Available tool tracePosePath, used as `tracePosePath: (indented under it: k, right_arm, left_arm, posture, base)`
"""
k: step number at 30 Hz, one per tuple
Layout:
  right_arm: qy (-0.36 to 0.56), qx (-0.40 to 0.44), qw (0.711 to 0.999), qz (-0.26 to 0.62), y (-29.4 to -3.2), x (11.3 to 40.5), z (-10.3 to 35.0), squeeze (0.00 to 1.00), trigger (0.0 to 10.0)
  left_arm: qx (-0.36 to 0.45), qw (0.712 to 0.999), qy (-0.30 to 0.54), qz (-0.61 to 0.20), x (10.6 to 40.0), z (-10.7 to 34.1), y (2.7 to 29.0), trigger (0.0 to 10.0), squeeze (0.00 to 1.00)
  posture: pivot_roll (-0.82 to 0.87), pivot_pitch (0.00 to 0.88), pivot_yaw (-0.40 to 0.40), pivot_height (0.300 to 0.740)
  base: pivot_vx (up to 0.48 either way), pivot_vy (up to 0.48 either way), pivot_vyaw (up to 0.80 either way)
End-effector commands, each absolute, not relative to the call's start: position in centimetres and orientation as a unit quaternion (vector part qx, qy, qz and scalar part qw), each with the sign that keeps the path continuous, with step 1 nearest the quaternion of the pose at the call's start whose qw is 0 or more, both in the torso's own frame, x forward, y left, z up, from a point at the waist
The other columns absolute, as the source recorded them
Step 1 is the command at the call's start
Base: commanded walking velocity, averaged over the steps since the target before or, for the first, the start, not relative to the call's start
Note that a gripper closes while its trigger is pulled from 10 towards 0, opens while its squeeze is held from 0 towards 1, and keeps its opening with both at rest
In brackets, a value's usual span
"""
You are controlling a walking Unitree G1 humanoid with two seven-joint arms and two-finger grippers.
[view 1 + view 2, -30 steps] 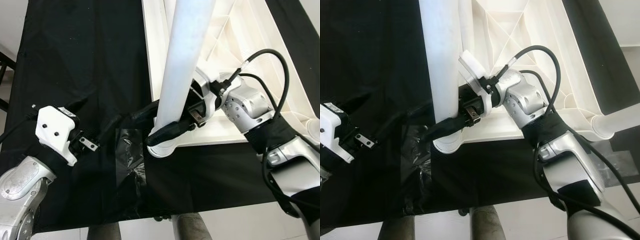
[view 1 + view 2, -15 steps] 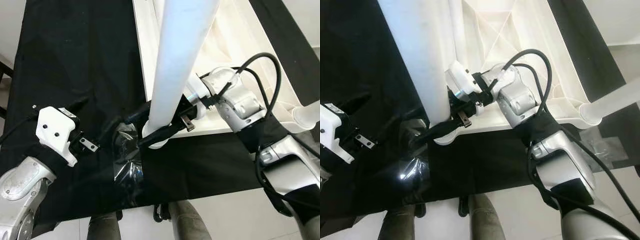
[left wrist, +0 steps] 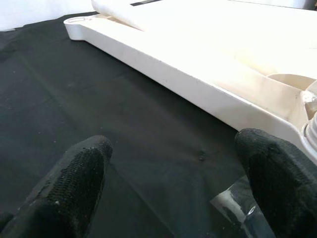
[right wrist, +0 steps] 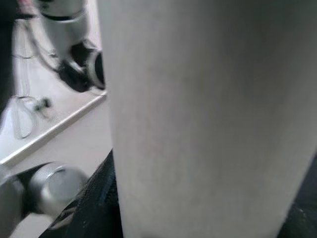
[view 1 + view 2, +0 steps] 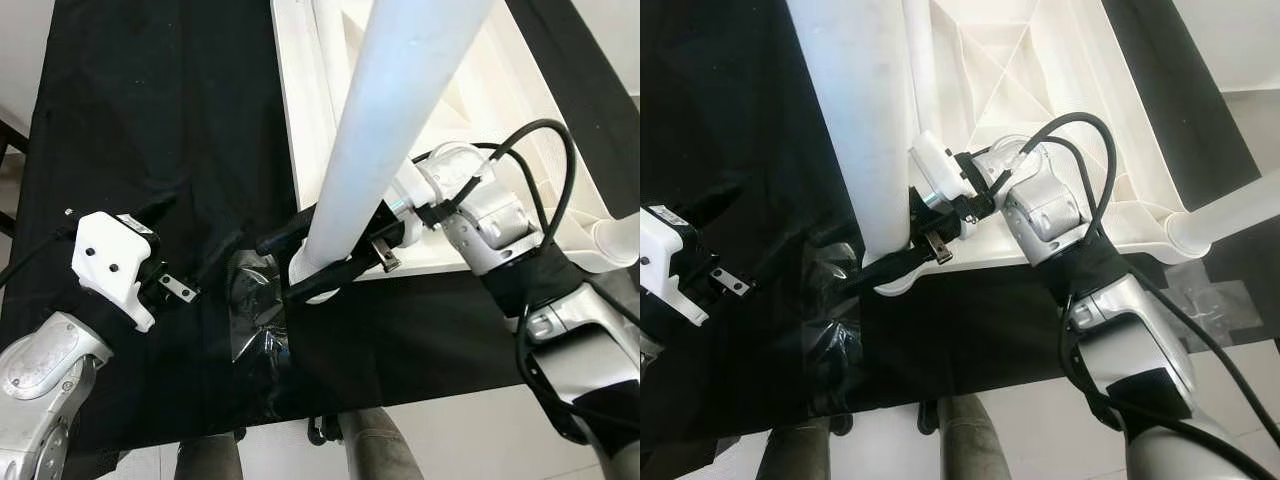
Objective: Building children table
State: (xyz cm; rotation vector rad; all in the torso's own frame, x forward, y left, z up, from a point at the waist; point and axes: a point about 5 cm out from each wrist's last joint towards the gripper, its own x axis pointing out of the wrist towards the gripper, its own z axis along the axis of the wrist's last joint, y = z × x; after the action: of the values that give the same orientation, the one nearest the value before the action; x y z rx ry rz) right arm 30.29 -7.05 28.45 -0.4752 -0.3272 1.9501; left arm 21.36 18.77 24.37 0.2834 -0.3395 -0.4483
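Table leg (image 5: pixel 400 120) has tilted rightward, clamped in right gripper (image 5: pixel 310 255) jaws

Black cloth (image 5: pixel 150 120) over worktop, pale floor (image 5: pixel 1240 40) (glossy, tiled)

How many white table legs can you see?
2. One table leg stands at the near left corner of the upside-down tabletop, gripped by the right gripper. Another leg sticks out at the near right corner. Others may be hidden.

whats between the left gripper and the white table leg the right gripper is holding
Black cloth and a crinkled clear plastic patch lie between the open left gripper and the table leg, as the left eye view shows.
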Motion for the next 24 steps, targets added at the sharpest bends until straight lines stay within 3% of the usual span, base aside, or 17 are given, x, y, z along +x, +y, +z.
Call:
tracePosePath:
  k: [1, 2, 3, 4, 5, 6, 7, 8, 17, 24]
  right_arm:
    - [-0.018, -0.179, 0.675, 0.716, -7.4, 31.0, 23.1, 0.0, 10.0]
    - [-0.018, -0.179, 0.675, 0.716, -7.4, 31.0, 23.1, 0.0, 10.0]
    - [-0.008, -0.178, 0.73, 0.66, -7.0, 30.8, 21.9, 0.0, 10.0]
    - [-0.008, -0.178, 0.73, 0.66, -7.0, 30.8, 21.9, 0.0, 10.0]
    - [0.014, -0.16, 0.832, 0.531, -7.1, 30.3, 19.9, 0.0, 10.0]
    - [0.039, -0.147, 0.887, 0.436, -7.3, 29.0, 18.1, 0.0, 10.0]
    - [0.039, -0.147, 0.887, 0.436, -7.3, 29.0, 18.1, 0.0, 10.0]
    - [0.059, -0.135, 0.928, 0.342, -7.2, 27.5, 16.5, 0.0, 10.0]
    - [0.042, -0.122, 0.943, 0.306, -6.3, 30.3, 17.3, 0.0, 10.0]
    - [0.033, -0.139, 0.956, 0.258, -6.4, 30.8, 18.3, 0.0, 10.0]
  left_arm:
    - [0.144, 0.949, -0.169, -0.222, 21.0, 24.3, 18.7, 10.0, 0.0]
    - [0.144, 0.949, -0.169, -0.222, 21.0, 24.3, 18.7, 10.0, 0.0]
    - [0.143, 0.95, -0.171, -0.216, 20.9, 24.4, 18.8, 10.0, 0.0]
    - [0.143, 0.95, -0.171, -0.216, 20.9, 24.4, 18.8, 10.0, 0.0]
    - [0.141, 0.952, -0.176, -0.207, 20.8, 24.6, 19.1, 10.0, 0.0]
    - [0.142, 0.953, -0.179, -0.198, 20.7, 24.9, 19.6, 10.0, 0.0]
    - [0.142, 0.953, -0.179, -0.198, 20.7, 24.9, 19.6, 10.0, 0.0]
    - [0.139, 0.955, -0.183, -0.187, 20.7, 25.3, 20.4, 10.0, 0.0]
    - [0.14, 0.952, -0.207, -0.178, 21.6, 26.9, 21.6, 10.0, 0.0]
    - [0.151, 0.945, -0.223, -0.183, 21.5, 28.3, 22.8, 10.0, 0.0]
  posture:
    - [0.09, 0.416, -0.159, 0.74]
    - [0.09, 0.416, -0.159, 0.74]
    - [0.1, 0.411, -0.175, 0.74]
    - [0.1, 0.411, -0.175, 0.74]
    - [0.12, 0.409, -0.174, 0.74]
    - [0.12, 0.414, -0.154, 0.74]
    - [0.12, 0.414, -0.154, 0.74]
    - [0.11, 0.386, -0.132, 0.74]
    - [0.12, 0.333, -0.103, 0.74]
    - [0.12, 0.305, -0.101, 0.74]
  base:
    - [0.0, 0.0, 0.0]
    - [0.0, 0.0, 0.0]
    - [0.0, 0.0, 0.0]
    - [0.0, 0.0, 0.0]
    - [0.0, 0.0, 0.0]
    - [0.0, 0.0, 0.0]
    - [0.0, 0.0, 0.0]
    - [0.0, 0.0, 0.0]
    - [0.0, 0.0, 0.0]
    - [0.0, 0.0, 0.0]
